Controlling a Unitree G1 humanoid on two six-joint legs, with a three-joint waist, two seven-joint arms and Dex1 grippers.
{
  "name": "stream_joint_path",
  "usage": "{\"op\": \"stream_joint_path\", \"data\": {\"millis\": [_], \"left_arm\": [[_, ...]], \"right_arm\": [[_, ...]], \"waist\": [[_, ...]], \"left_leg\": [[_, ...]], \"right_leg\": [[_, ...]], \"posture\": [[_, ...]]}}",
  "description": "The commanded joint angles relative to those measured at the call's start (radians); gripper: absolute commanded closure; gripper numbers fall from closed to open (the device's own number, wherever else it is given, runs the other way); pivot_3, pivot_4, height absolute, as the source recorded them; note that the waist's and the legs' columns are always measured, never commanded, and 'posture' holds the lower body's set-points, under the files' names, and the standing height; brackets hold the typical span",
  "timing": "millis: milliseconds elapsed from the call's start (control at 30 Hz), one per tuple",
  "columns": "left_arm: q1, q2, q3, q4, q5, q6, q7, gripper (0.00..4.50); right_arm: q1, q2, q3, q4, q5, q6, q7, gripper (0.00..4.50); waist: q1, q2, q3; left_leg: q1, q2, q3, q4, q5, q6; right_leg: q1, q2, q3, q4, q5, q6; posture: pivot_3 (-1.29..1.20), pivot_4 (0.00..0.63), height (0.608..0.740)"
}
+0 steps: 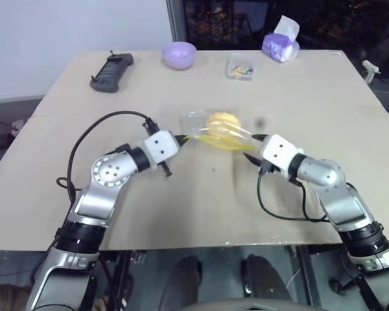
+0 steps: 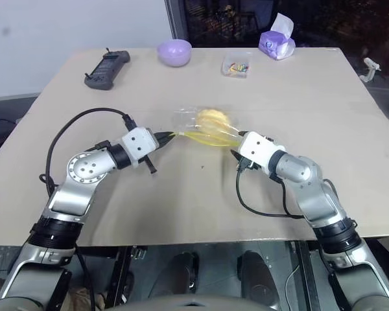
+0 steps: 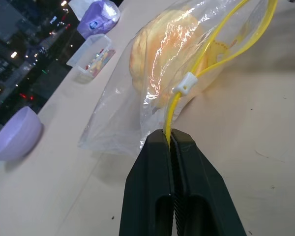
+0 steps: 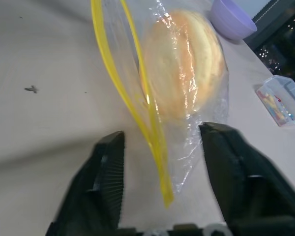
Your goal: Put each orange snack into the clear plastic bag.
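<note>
The left hand (image 3: 171, 142) was clamped on the yellow seal strip at one end of the clear plastic bag (image 1: 214, 133), mid-table (image 1: 181, 214). The orange snack (image 1: 222, 121) sat inside the bag. At the bag's other end the right hand (image 4: 160, 142) stood open astride the strip, gripping nothing.

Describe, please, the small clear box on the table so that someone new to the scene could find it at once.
Start at the far edge of the tan table, where a purple bowl and a purple tissue pack stand. The small clear box sits between them, slightly nearer the robot. Unlike the clear plastic bag at mid-table, it is rigid and holds tiny colourful bits.
</note>
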Motion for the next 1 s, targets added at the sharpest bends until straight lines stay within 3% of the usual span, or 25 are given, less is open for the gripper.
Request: {"op": "stream_joint_path", "data": {"millis": [33, 167, 400, 533, 733, 867, 1000], "left_arm": [[-0.018, -0.008, 0.004, -0.043, 0.016, -0.018, 0.023, 4.5], [0.012, -0.009, -0.006, -0.054, 0.023, -0.032, 0.013, 4.5], [0.058, 0.003, -0.014, -0.069, 0.017, -0.047, -0.014, 4.5], [0.068, 0.008, -0.01, -0.067, 0.02, -0.051, -0.014, 4.5], [0.087, 0.007, -0.021, -0.074, 0.034, -0.06, -0.003, 4.5], [0.094, 0.007, -0.022, -0.081, 0.04, -0.056, 0.0, 4.5], [0.102, -0.002, -0.005, -0.095, 0.026, -0.024, 0.01, 4.5]], "right_arm": [[0.014, -0.051, -0.079, -0.171, 0.062, 0.037, 0.054, 2.05], [-0.04, -0.011, -0.078, -0.258, 0.133, 0.128, 0.068, 2.05], [-0.2, 0.096, -0.101, -0.168, 0.215, 0.266, 0.018, 2.05], [-0.323, 0.117, -0.039, 0.038, 0.109, 0.167, -0.054, 2.05], [-0.499, 0.259, 0.057, 0.499, -0.01, -0.057, -0.197, 2.05], [-0.523, 0.267, 0.094, 0.613, -0.018, -0.149, -0.128, 2.05], [-0.401, 0.173, 0.168, 0.439, 0.043, -0.126, 0.15, 2.05]], "waist": [[0.002, 0.0, 0.0], [-0.008, 0.0, 0.0], [0.0, 0.0, 0.0], [-0.003, 0.0, 0.0], [-0.011, 0.0, 0.0], [-0.002, 0.0, 0.0], [0.001, 0.0, 0.0]], "left_leg": [[-0.001, 0.0, 0.0, 0.0, 0.0, 0.0], [0.0, 0.001, 0.0, 0.0, 0.0, 0.0], [0.0, 0.001, 0.0, 0.0, 0.0, 0.0], [0.0, 0.001, 0.0, 0.0, 0.0, 0.0], [0.0, 0.002, 0.002, -0.004, 0.0, 0.0], [-0.002, 0.001, 0.002, -0.005, 0.0, 0.0], [-0.003, 0.001, 0.001, -0.005, 0.0, 0.0]], "right_leg": [[0.0, -0.001, 0.0, 0.0, 0.0, 0.0], [0.0, 0.001, 0.0, -0.001, 0.0, 0.0], [0.0, 0.001, 0.0, -0.001, 0.0, 0.0], [-0.001, 0.0, 0.0, -0.001, 0.0, 0.0], [-0.003, 0.001, 0.002, 0.0, 0.0, 0.0], [-0.005, 0.001, 0.002, -0.002, 0.0, 0.0], [-0.003, 0.0, 0.001, -0.006, 0.0, 0.0]], "posture": [[0.0, 0.15, 0.74], [0.0, 0.15, 0.74], [0.0, 0.15, 0.74], [0.0, 0.15, 0.74], [0.0, 0.15, 0.74], [0.0, 0.15, 0.74], [0.0, 0.15, 0.74]]}}
